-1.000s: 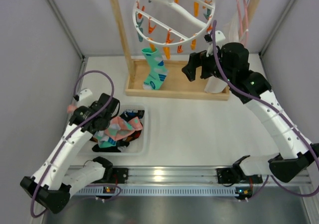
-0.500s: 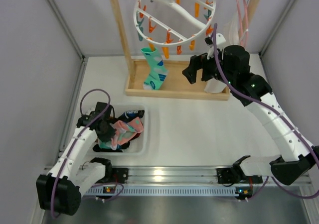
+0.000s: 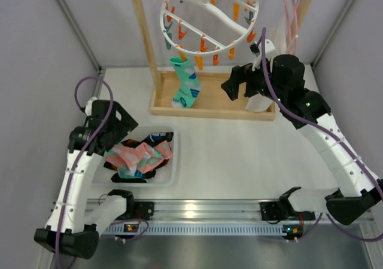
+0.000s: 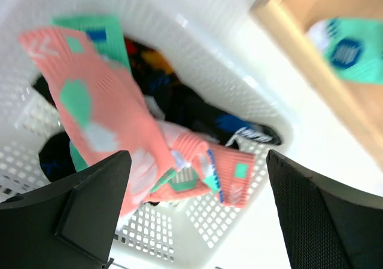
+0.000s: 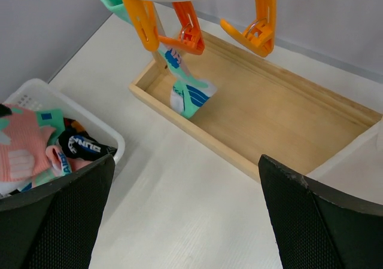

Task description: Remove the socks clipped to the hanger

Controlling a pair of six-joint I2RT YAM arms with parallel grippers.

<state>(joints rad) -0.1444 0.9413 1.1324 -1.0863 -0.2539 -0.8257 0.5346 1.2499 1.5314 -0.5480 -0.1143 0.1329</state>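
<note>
The left pincer hangs spread and empty at the left end of the white basket, where a pink sock and darker ones lie heaped. Farther back on the tabletop, one teal-green sock dangles from a peg under the left side of the hanger, its toe over the wooden rack base. It looks light, limp and stretchy. Gripping the cuff just below the peg and drawing downward should free it, though the ring may swing. The right pincer, spread and empty, hovers near the sock's right.
</note>
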